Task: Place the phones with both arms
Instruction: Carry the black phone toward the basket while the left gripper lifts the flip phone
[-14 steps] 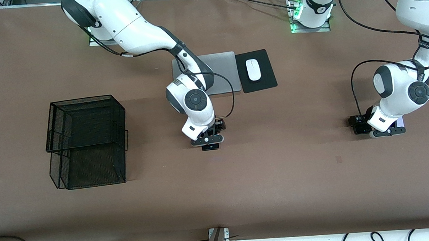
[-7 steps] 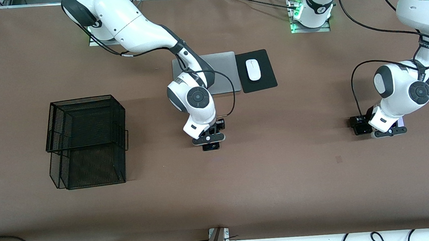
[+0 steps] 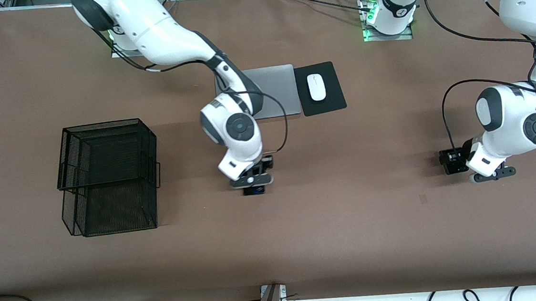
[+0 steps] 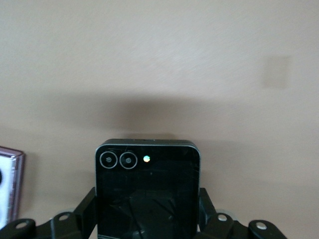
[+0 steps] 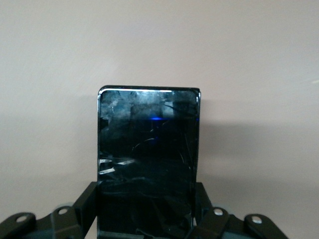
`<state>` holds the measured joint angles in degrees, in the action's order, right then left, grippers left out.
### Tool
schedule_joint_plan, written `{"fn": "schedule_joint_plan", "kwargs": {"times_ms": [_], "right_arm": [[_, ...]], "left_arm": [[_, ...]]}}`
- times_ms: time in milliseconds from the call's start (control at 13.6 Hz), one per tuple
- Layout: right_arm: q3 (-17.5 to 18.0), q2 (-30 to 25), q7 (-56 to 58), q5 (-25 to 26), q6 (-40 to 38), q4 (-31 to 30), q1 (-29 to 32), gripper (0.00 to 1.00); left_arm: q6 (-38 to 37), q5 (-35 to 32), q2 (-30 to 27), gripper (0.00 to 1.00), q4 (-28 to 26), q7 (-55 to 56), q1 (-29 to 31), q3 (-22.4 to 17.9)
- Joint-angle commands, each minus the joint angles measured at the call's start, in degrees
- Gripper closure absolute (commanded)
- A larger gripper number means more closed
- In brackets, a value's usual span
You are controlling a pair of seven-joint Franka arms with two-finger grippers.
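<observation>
My right gripper (image 3: 253,186) is shut on the long slim black phone (image 5: 148,154), its fingers (image 5: 87,209) pressing on the two long edges. It hangs just over the middle of the table; only a dark tip of that phone (image 3: 254,191) shows in the front view. My left gripper (image 3: 492,174), over the left arm's end of the table, is shut on the squarish black phone (image 4: 147,189), which has two ringed lenses near its top edge. The lilac-white phone (image 4: 9,184) lies on the table beside it, cut off by the edge of the left wrist view.
A black wire-mesh basket (image 3: 107,177) stands toward the right arm's end. A silver laptop (image 3: 277,90) and a white mouse (image 3: 316,87) on a black pad (image 3: 329,102) lie farther from the front camera than the right gripper.
My right gripper shut on the slim black phone and shifted a little toward the basket. My left arm, holding its phone, rose a little.
</observation>
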<state>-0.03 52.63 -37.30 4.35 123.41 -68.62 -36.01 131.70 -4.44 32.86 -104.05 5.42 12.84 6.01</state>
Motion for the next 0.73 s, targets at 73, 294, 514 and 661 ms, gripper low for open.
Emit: {"fn": "schedule_joint_plan", "kwargs": {"times_ms": [73,294,514,661], "right_arm": [[0.64,-11.65,4.23,-0.13,-11.93,-2.13,6.29,1.00],[-2.33,-19.03,13.79,-0.13,-21.96,-4.06,9.81,1.00],[-9.18,-27.72,24.69,-0.39,-23.40,-13.87,9.91,1.00],[-14.88,-33.62,31.99,-0.66,-21.38,-22.66,10.00,1.00]], "left_arm": [[-1.80,0.83,0.89,0.93,2.54,6.43,-4.92,-0.12],[-1.80,1.01,2.12,0.93,4.20,14.25,-12.12,-0.12],[-1.80,1.01,3.79,0.93,6.75,18.83,-17.92,-0.12],[-1.80,1.10,4.32,0.93,8.07,21.99,-22.40,-0.12]]}}
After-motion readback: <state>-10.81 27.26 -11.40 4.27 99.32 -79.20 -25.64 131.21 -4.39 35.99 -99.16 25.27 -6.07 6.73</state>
